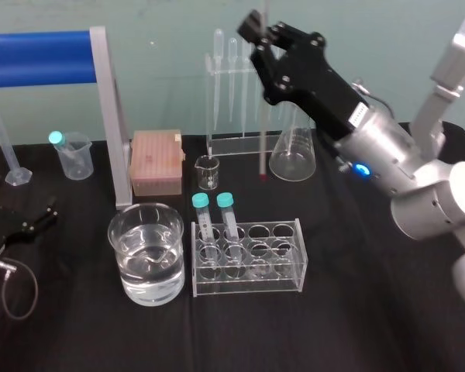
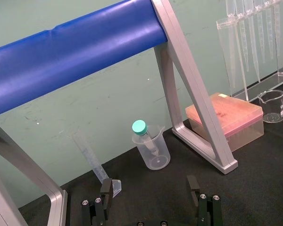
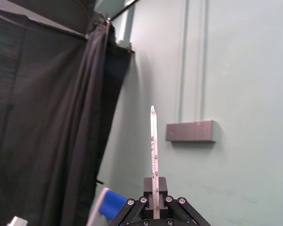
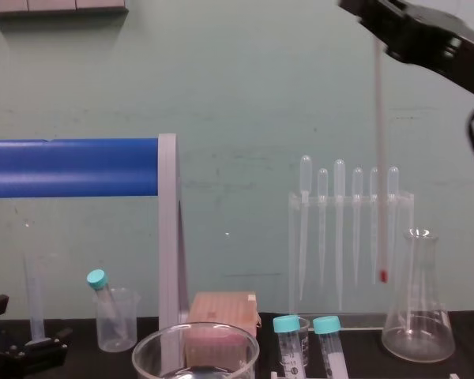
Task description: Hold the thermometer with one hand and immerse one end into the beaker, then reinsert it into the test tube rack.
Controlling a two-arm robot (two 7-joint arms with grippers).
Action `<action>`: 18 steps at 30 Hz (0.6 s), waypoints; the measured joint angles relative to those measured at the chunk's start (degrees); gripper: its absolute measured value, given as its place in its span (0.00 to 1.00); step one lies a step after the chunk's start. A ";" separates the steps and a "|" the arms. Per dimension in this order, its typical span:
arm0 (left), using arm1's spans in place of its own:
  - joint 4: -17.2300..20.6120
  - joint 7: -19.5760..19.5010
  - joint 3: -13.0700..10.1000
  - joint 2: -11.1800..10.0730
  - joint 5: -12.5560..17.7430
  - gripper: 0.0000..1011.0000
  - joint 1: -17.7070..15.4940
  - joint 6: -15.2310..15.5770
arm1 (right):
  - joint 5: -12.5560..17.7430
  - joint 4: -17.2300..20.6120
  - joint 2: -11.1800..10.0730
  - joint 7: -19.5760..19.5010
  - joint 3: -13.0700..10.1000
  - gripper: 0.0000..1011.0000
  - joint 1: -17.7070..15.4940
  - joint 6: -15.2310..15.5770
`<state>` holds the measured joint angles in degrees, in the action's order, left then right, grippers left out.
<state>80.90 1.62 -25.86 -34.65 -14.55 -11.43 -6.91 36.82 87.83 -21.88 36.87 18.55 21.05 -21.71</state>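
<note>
High over the back of the tabletop, the right pincer grips the thermometer upright, red tip down, hanging free. The beaker sits leftward of that tip, nearer the robot. The left pincer rests spread open, far left.

the wide clear glass beaker stands left of the clear plastic test tube rack. behind, left to right: pink plastic tip box, small glass beaker, glass conical flask. the long thin glass thermometer hangs between the last two.
</note>
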 joint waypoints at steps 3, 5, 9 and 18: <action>0.00 0.00 0.00 0.00 0.00 1.00 0.00 0.00 | -0.60 1.18 -0.93 -1.08 -1.24 0.06 -1.81 0.28; 0.00 0.00 0.00 0.00 0.00 1.00 0.00 0.00 | -0.72 1.44 -1.25 -1.49 -2.07 0.06 -3.06 0.41; 0.00 0.00 0.00 0.00 0.00 1.00 0.00 0.00 | -0.53 0.88 -1.18 -1.64 -2.87 0.06 -4.38 0.66; 0.00 0.00 0.00 0.00 0.00 1.00 0.00 0.00 | -0.34 -2.41 -0.15 -1.58 -3.83 0.06 -5.90 0.64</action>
<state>80.90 1.62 -25.86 -34.64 -14.55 -11.43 -6.91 36.48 85.42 -22.02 35.30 14.72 15.15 -21.07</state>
